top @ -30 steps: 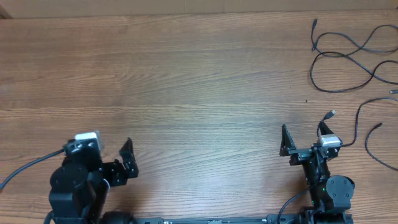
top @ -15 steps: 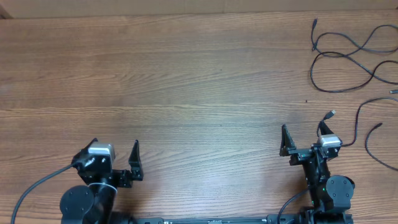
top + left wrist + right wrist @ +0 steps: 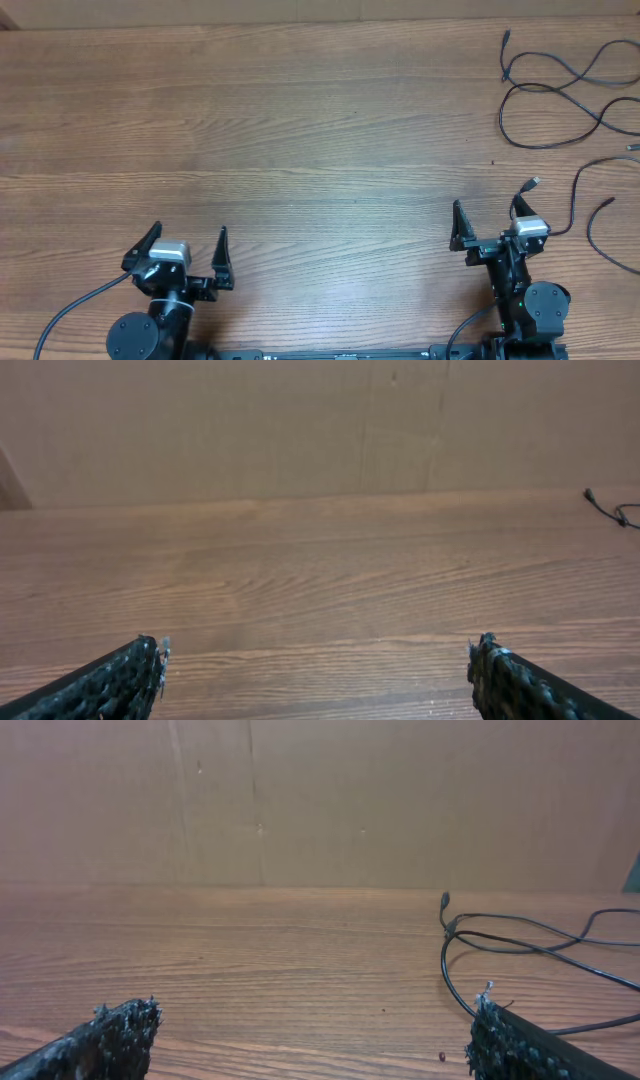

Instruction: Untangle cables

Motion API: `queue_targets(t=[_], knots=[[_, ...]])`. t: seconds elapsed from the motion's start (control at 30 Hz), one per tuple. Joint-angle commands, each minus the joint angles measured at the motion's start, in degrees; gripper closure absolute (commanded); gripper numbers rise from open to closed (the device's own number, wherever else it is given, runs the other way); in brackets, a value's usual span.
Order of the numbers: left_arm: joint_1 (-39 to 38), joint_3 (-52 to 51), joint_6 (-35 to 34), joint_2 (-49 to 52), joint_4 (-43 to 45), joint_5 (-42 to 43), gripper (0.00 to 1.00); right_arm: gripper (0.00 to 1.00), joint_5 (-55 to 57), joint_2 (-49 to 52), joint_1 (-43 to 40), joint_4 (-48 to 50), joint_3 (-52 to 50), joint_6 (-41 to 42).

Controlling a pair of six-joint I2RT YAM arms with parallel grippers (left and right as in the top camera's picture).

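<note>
Several thin black cables lie in loose loops at the far right of the wooden table, and one more cable curves down the right edge near my right arm. My left gripper is open and empty at the front left, far from the cables. My right gripper is open and empty at the front right, with a small plug just beyond its right finger. In the left wrist view the open jaws face bare wood, with a cable end far right. In the right wrist view the open jaws face mostly bare wood, with a cable loop at the right.
The wooden table spans the whole view. A brown cardboard wall stands behind its far edge. Thin black robot wires trail from both grippers at the front edge.
My left arm has swung round and shifted right, so its open fingers now point more toward the far edge. The right arm and the cables have not moved.
</note>
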Motion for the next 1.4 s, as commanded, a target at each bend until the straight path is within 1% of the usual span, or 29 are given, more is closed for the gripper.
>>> queue_targets(t=[0.0, 0.47, 0.73, 0.87, 1.13, 1.37], knots=[[-0.4, -1.8, 1.3, -1.2, 1.7, 0.7, 0.00, 0.00, 0.5, -0.7, 0.3, 0.3, -0.6, -0.1], [-0.4, -3.8, 2.4, -1.2, 3.9, 0.7, 0.00, 0.00, 0.5, -0.7, 0.3, 0.3, -0.6, -0.1], [-0.4, -10.7, 2.4, -1.2, 13.7, 0.6, 0.00, 0.00, 0.5, -0.7, 0.3, 0.3, -0.6, -0.1], [-0.4, -13.2, 4.1, -1.2, 17.1, 0.4, 0.00, 0.00, 0.5, -0.7, 0.3, 0.3, -0.6, -0.1], [-0.3, -19.6, 4.5, -1.2, 28.6, 0.3, 0.00, 0.00, 0.5, -0.7, 0.3, 0.3, -0.6, -0.1], [-0.4, -22.1, 4.4, -1.2, 31.7, -3.8, 0.01, 0.00, 0.5, -0.7, 0.3, 0.3, -0.6, -0.1]])
